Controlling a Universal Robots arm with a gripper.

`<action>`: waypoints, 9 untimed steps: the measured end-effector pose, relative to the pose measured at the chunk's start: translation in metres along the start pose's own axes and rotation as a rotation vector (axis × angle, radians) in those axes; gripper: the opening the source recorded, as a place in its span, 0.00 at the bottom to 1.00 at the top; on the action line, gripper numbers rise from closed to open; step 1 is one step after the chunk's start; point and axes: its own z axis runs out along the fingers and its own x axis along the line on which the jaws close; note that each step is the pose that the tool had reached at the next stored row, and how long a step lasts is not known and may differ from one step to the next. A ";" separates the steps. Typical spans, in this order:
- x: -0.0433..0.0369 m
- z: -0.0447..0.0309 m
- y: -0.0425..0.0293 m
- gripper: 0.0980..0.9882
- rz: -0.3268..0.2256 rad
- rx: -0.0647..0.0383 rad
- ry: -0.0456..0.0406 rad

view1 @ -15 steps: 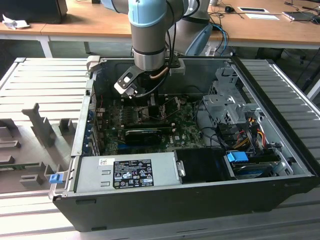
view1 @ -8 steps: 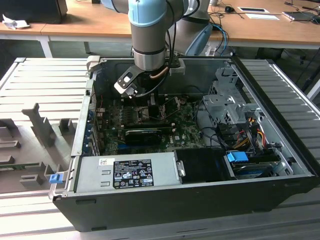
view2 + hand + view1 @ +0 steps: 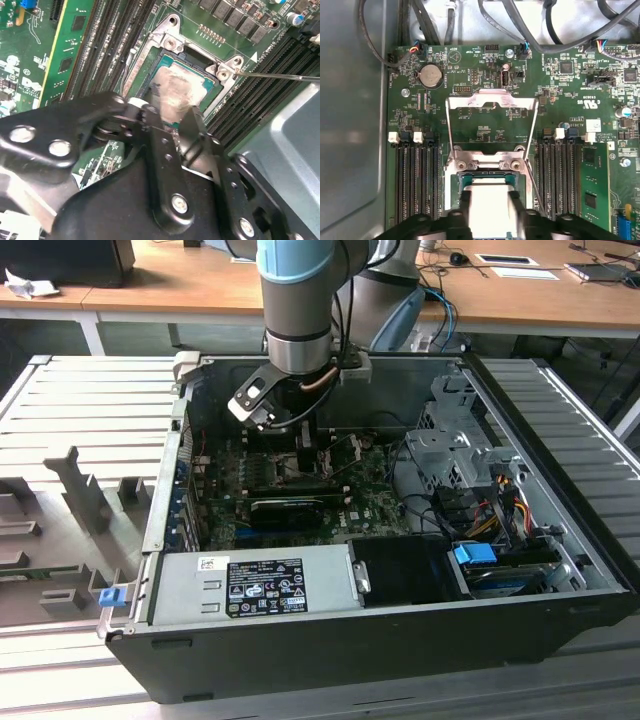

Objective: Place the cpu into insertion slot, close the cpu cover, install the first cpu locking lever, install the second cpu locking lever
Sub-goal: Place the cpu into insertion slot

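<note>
The cpu (image 3: 490,212), a pale flat square, lies level over the insertion slot (image 3: 455,192), a dark socket with a silvery rim on the green board. My gripper (image 3: 490,200) stands over it with one black finger against each of two opposite cpu edges, partly open. In the second wrist view the same cpu (image 3: 172,87) sits inside the slot's rim (image 3: 172,42) just beyond the gripper (image 3: 172,117). The cpu cover (image 3: 492,100), a thin silvery frame, is swung open away from the slot. A thin lever rod (image 3: 280,76) sticks out beside the socket. In the exterior view the gripper (image 3: 300,445) is low inside the computer case.
Black memory slots (image 3: 417,180) flank the socket on both sides. A long black card (image 3: 290,508) lies just in front of the arm, a grey power supply (image 3: 250,585) at the case front, a metal drive cage (image 3: 450,440) and coloured cables (image 3: 490,505) on the exterior view's right.
</note>
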 end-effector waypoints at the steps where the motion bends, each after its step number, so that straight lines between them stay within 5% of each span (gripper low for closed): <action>1: 0.0000 -0.0008 0.0000 0.27 0.000 0.000 0.0000; 2: 0.0000 -0.0013 0.0001 0.27 0.000 0.000 0.0001; 5: 0.0001 -0.0040 0.0003 0.01 0.000 0.000 0.0001; 9: 0.0001 -0.0058 0.0004 0.01 0.001 0.000 0.0000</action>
